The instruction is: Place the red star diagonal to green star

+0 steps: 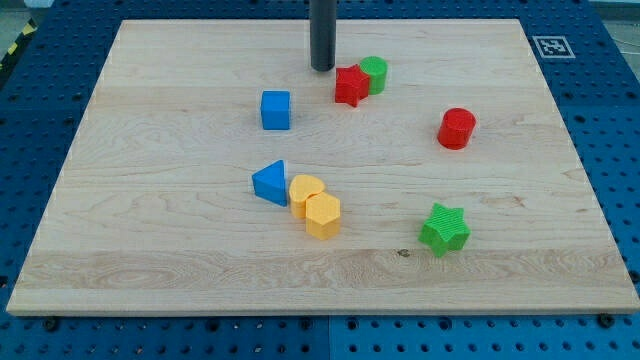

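Approach stage of a push. The red star lies near the view's top, touching a green cylinder on its right, well apart from the green star toward the view's bottom right. My tip, the end of a plain rod with no pincer to open or close, holds nothing and stands just beside the red star's upper left, apparently not touching. The next move probably calls for pushing the star down and rightward, clear of the red cylinder.
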`<action>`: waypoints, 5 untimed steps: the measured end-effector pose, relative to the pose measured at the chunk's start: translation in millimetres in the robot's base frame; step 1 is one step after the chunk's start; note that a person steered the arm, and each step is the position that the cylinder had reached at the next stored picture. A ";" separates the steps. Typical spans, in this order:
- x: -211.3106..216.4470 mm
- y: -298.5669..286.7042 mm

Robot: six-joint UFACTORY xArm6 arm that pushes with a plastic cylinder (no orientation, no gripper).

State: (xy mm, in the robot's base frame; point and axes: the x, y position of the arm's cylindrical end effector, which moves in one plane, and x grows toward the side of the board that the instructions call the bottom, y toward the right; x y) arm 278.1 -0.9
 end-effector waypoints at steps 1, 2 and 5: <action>-18.8 9.4; -26.9 30.9; -2.2 27.3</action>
State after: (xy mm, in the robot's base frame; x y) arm 275.9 26.5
